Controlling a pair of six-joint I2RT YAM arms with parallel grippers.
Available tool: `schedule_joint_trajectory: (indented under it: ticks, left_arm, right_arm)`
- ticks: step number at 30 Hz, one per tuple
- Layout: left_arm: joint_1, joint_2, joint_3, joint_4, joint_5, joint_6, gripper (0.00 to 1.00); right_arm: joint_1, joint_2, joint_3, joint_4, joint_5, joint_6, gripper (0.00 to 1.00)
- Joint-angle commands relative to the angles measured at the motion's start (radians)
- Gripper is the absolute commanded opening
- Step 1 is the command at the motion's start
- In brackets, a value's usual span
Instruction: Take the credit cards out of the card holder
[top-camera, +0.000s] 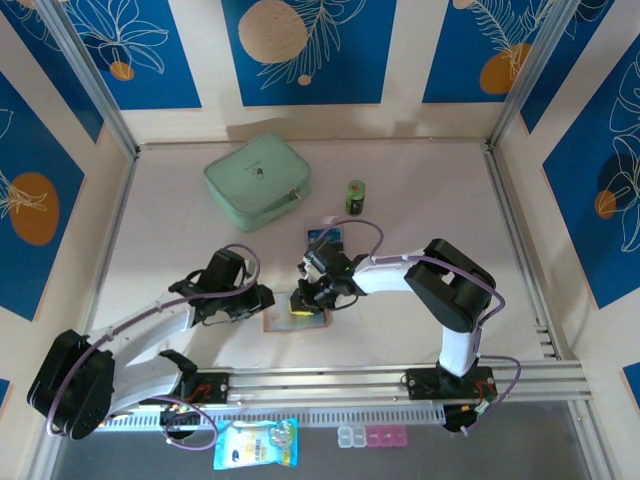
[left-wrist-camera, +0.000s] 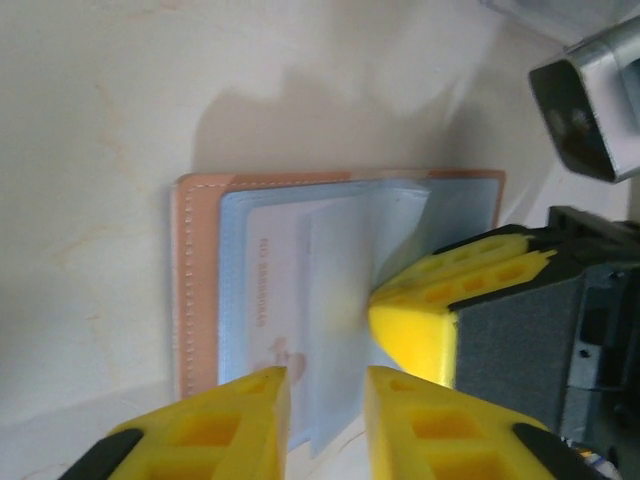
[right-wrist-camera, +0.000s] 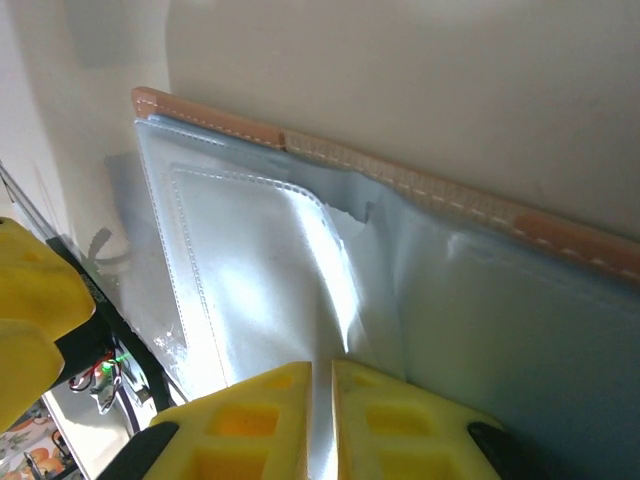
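The card holder (top-camera: 296, 321) lies open on the table between both arms, tan leather rim (left-wrist-camera: 187, 290) at its edge and pale clear pockets inside. A white credit card with pale print (left-wrist-camera: 262, 285) sits inside a pocket. My right gripper (right-wrist-camera: 321, 372) is slightly open at a thin pocket sleeve (right-wrist-camera: 300, 270) and holds it raised; its yellow fingers (left-wrist-camera: 440, 300) come in from the right in the left wrist view. My left gripper (left-wrist-camera: 328, 385) is open above the holder's left edge, with the sleeve's edge lying in the gap between its fingers. In the top view the left gripper (top-camera: 266, 298) and right gripper (top-camera: 305, 298) nearly meet.
A mint-green zip case (top-camera: 257, 181) lies at the back left and a small green can (top-camera: 355, 196) stands at the back middle. A small blue and white item (top-camera: 325, 236) lies just beyond the right gripper. A snack packet (top-camera: 256, 443) and pill box (top-camera: 372, 436) rest on the front ledge.
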Motion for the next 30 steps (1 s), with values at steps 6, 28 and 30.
schedule_joint_trajectory:
  ticks: [6,28,30]
  left_arm:
    - [-0.014,0.099,0.002,0.109,0.04,-0.044,0.33]
    - [-0.043,0.179,0.004,0.132,0.034,-0.061,0.33]
    - [-0.044,0.168,0.005,0.109,0.017,-0.061,0.33]
  right_arm:
    - [-0.026,0.023,-0.075,0.086,-0.048,0.049,0.14]
    - [-0.036,0.019,-0.108,0.138,-0.08,0.068,0.14]
    - [-0.036,0.016,-0.107,0.136,-0.08,0.067,0.14]
